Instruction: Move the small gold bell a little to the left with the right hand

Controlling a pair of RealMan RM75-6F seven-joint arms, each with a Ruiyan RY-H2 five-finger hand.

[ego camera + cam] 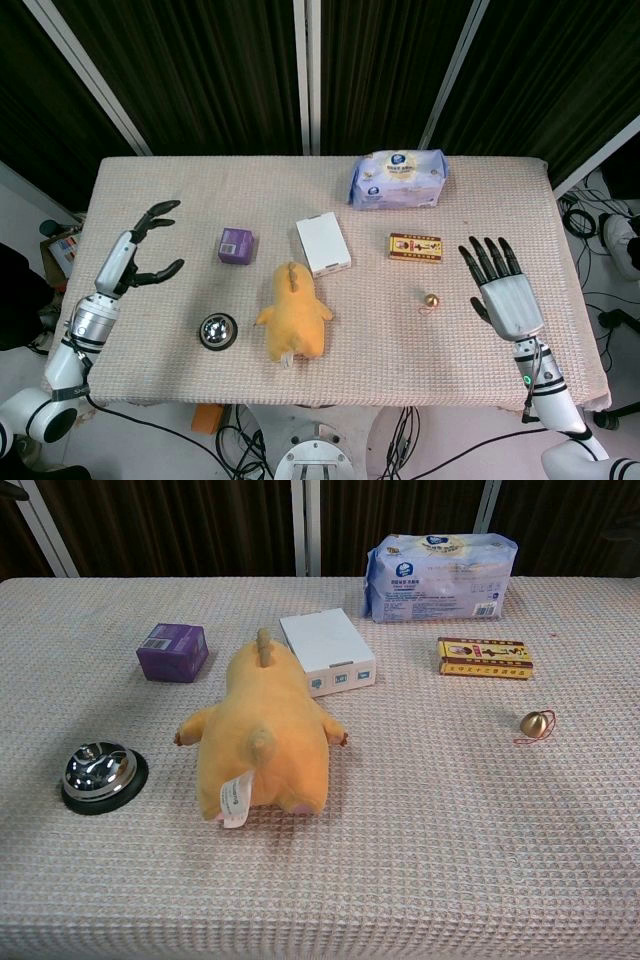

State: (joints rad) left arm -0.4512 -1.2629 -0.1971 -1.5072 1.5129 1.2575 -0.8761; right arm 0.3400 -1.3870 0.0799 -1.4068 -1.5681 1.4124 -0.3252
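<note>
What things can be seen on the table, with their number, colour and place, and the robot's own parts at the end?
small gold bell: one, gold with a thin red cord, right part of the table, in front of the flat box.
flat box: one, yellow and dark red, right of centre.
tissue pack: one, blue and white, far edge, right of centre.
white box: one, white, centre.
plush toy: one, yellow-orange, lying in front of the white box.
purple box: one, purple, left of centre.
desk bell: one, silver on a black base, front left.
table: one, covered with a pinkish-beige waffle cloth.
left hand: one, black fingers spread, holds nothing, over the left edge.
right hand: one, grey with black fingers, open, right of the small gold bell, apart from it.
</note>
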